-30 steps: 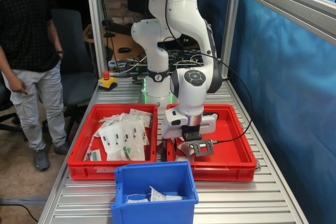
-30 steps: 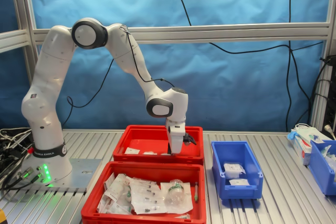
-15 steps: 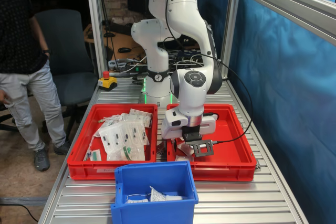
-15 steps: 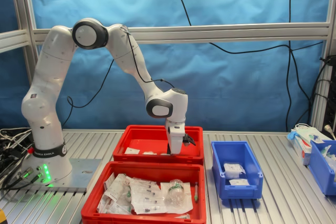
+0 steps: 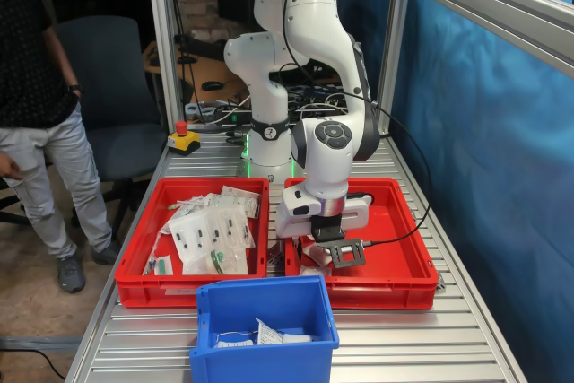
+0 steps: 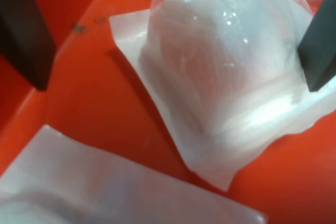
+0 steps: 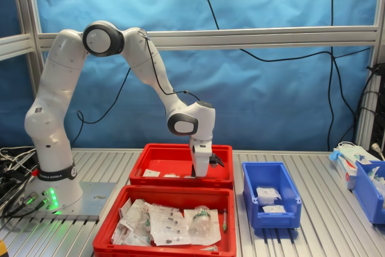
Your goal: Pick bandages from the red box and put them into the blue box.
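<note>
In the wrist view a white bandage (image 6: pixel 226 77) in a crinkly clear wrapper lies on the floor of the red box (image 6: pixel 94 108). My gripper (image 6: pixel 173 51) is open and straddles it, with one dark finger (image 6: pixel 26 40) well clear of it and the other at the wrapper's edge. A second flat pack (image 6: pixel 105 187) lies beside it. In both exterior views the gripper (image 5: pixel 300 262) (image 7: pixel 199 174) is down inside the red box (image 5: pixel 395 257) (image 7: pixel 162 161), near the wall that borders the other red tray. The blue box (image 5: pixel 265 311) (image 7: pixel 271 194) holds a few white packs (image 5: pixel 269 334).
A twin red tray (image 5: pixel 148 257) (image 7: pixel 162 221) heaped with clear flat packets sits beside the red box. A person (image 5: pixel 36 105) stands at the first exterior view's left by the table. Another blue bin (image 7: pixel 370 191) and a carton stand at the second exterior view's right.
The person at the first exterior view's left has shifted further out of frame. The arm and gripper have stayed in place over the bandage.
</note>
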{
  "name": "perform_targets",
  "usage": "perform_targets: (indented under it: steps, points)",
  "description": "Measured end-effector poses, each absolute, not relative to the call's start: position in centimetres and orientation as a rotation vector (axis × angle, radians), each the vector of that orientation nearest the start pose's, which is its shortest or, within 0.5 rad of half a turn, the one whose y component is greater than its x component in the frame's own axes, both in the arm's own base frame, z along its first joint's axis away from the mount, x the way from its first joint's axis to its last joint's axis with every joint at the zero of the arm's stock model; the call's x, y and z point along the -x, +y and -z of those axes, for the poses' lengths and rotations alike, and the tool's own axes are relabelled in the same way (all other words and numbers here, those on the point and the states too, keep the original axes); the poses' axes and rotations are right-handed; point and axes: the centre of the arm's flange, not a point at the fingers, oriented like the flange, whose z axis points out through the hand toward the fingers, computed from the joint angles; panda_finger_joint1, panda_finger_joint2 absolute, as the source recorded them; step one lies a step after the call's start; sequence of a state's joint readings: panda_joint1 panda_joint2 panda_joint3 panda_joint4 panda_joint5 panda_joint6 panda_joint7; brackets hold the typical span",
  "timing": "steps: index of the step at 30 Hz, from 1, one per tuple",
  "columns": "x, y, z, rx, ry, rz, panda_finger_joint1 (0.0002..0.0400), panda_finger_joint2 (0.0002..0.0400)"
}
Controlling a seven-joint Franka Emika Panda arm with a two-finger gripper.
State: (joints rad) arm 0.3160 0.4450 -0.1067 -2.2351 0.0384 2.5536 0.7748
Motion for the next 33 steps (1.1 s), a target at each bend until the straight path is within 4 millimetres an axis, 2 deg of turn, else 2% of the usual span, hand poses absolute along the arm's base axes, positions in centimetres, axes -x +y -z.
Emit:
perform_targets:
  steps: [5,6,10,11,15,16,20,21,25,26,30,31,33]
  points:
    - [-51.83,10.69,-15.95,3.081,0.939,-0.156,0.04,0.04]
    - [-51.8,10.68,-15.92,3.081,0.939,-0.157,0.0361,0.0361]
    - [-51.77,10.67,-15.9,3.081,0.939,-0.158,0.0361,0.0361]
    - [-51.75,10.66,-15.89,3.081,0.939,-0.158,0.0311,0.0311]
    - [-51.74,10.66,-15.88,3.082,0.939,-0.159,0.0311,0.0311]
    - [-51.73,10.66,-15.87,3.082,0.939,-0.159,0.0261,0.0261]
    - [-51.72,10.65,-15.86,3.082,0.939,-0.16,0.0261,0.0261]
    - [-51.72,10.65,-15.86,3.082,0.939,-0.16,0.0211,0.0211]
    - [-51.71,10.65,-15.86,3.082,0.939,-0.16,0.0211,0.0211]
    - [-51.71,10.65,-15.86,3.082,0.939,-0.16,0.0161,0.0161]
    - [-51.72,10.64,-15.86,3.082,0.939,-0.16,0.0161,0.0161]
    - [-51.72,10.64,-15.86,3.082,0.94,-0.16,0.0111,0.0111]
    - [-51.72,10.64,-15.86,3.082,0.94,-0.16,0.0111,0.0111]
